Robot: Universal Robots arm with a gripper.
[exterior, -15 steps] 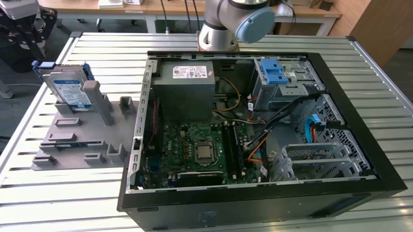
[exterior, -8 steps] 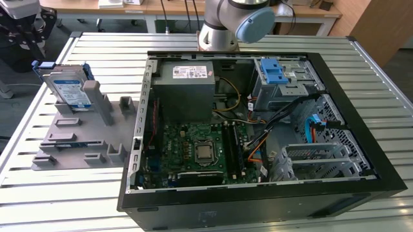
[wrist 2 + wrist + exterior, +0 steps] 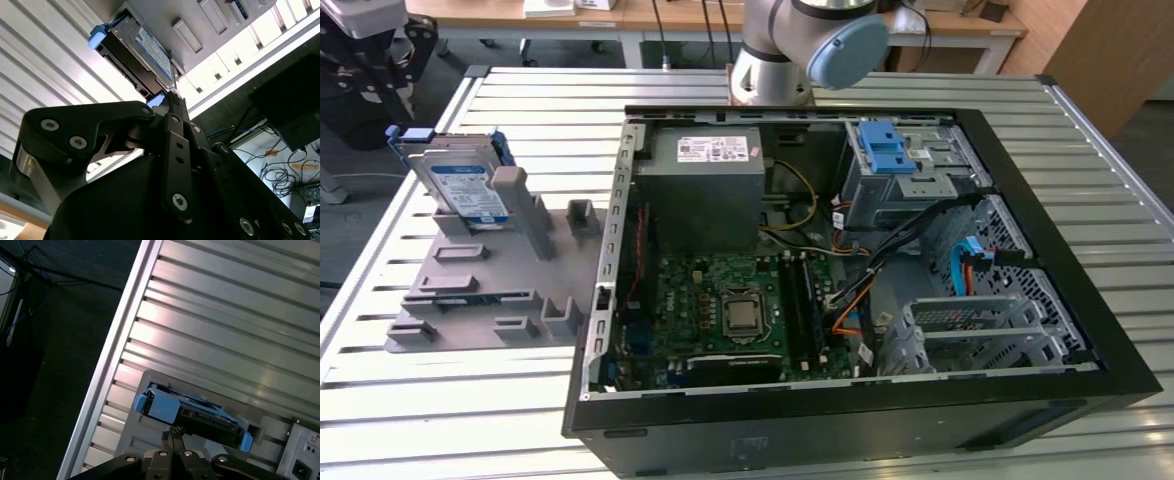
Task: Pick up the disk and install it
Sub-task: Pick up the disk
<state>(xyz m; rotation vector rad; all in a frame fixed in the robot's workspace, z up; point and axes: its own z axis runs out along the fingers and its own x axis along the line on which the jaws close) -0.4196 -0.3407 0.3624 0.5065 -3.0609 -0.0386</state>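
The disk [image 3: 460, 180] is a silver drive with a white-and-blue label and blue rails. It stands on edge, leaning against a post at the far end of the grey holder plate [image 3: 467, 290], on the exterior view's left. Both wrist views show the disk [image 3: 145, 52] [image 3: 192, 412] just beyond my gripper [image 3: 172, 432] [image 3: 170, 95]. The thin black fingertips lie together, shut on nothing, a short way off the disk's edge and apart from it.
The open black computer case [image 3: 1067, 250] lies on the slatted metal table [image 3: 454, 400], to the exterior view's right of the holder. Inside are a grey power-supply box [image 3: 707, 185], a motherboard [image 3: 734, 310], loose cables and a drive cage with a blue latch [image 3: 894, 155]. The arm's base [image 3: 787, 50] stands behind the case.
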